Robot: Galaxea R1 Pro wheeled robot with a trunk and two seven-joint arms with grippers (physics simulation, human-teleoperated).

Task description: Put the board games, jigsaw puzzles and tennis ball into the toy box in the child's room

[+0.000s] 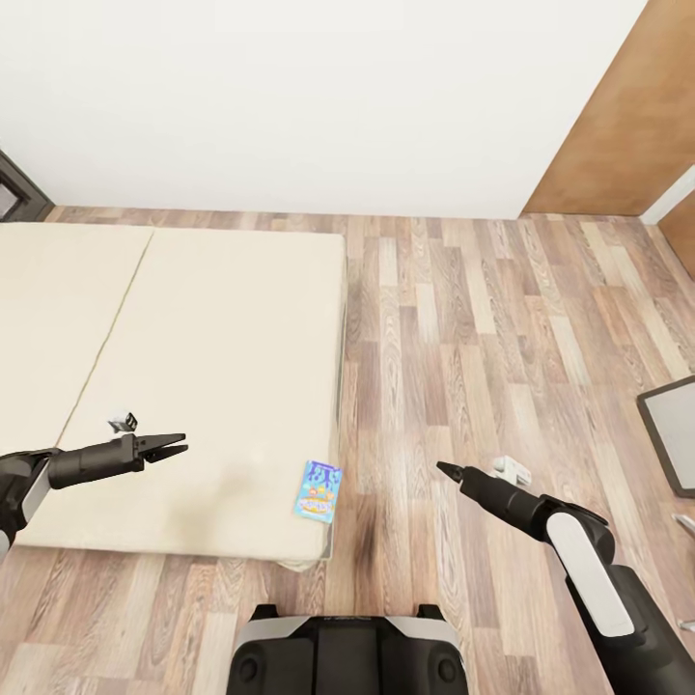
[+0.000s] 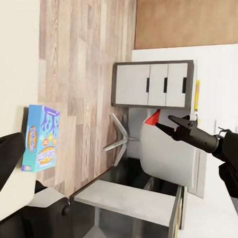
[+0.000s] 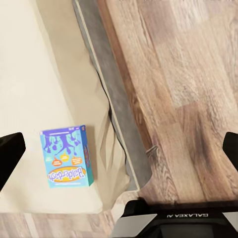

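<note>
Head view, left gripper [image 1: 177,447]: fingers stand open, tips apart, nothing between them; hangs over the mattress, well apart from the game box.
Head view, right gripper [image 1: 446,469]: fingers open, empty; hangs over the wood floor [image 1: 483,338], on the far side of the box from the left one.
Right wrist view, fingers: dark tips sit at the two edges of the picture, so this view suggests a wide gap.
Item: small teal-blue board game [image 3: 67,155], one of three.
Location: flat on the bed [image 1: 193,367], at the mattress corner nearest the robot, just inside the edge by the floor.
Appearance: blue printed lid, dripping dark lettering above, orange-and-yellow panel below, pale side band.
Handling, judged: light, stiff card, smooth faces likely slippery; soft mattress gives under pressure.
Hold, judged: across the two long edges, or slide it past the mattress edge and pinch top and bottom.
</note>
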